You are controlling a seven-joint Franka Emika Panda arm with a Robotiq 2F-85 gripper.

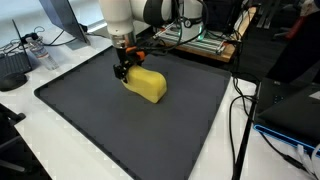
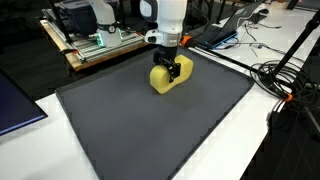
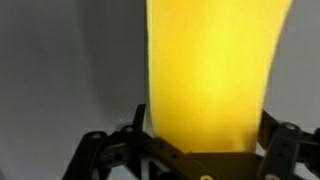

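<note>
Standing by the bench, I see the gripper [image 1: 122,70] lowered over one end of a yellow block [image 1: 147,84] that lies on a dark grey mat [image 1: 100,130]. In that exterior view the block stretches away from the tool toward about 4 o'clock, its near end tucked between the fingers. In an exterior view from another spot, the gripper [image 2: 172,70] stands right on top of the block [image 2: 158,80], whose yellow bulk shows on both sides of the tool, at about 8 and 2 o'clock.

In the wrist view the block [image 3: 215,70] fills the middle and runs up to 12 o'clock, while the gripper [image 3: 203,118] comes in from 6 o'clock. Its fingers [image 3: 138,115] are spread wide, one at 9 o'clock of the block's lower end and one at 3 o'clock, each just beside a yellow flank. They are not squeezing it. Whether either pad brushes the surface I cannot tell.

The block rests flat on the mat [image 2: 150,130], up toward the 12 o'clock edge in both exterior views and well apart from the nearer edge.

Counting: one yellow block, one gripper with two fingers, one mat. The mat sits on a white table [image 2: 280,150]. A bundle of dark cables [image 2: 285,80] lies off the mat at 3 o'clock, and a monitor [image 1: 60,20] stands beyond it at about 11 o'clock.
</note>
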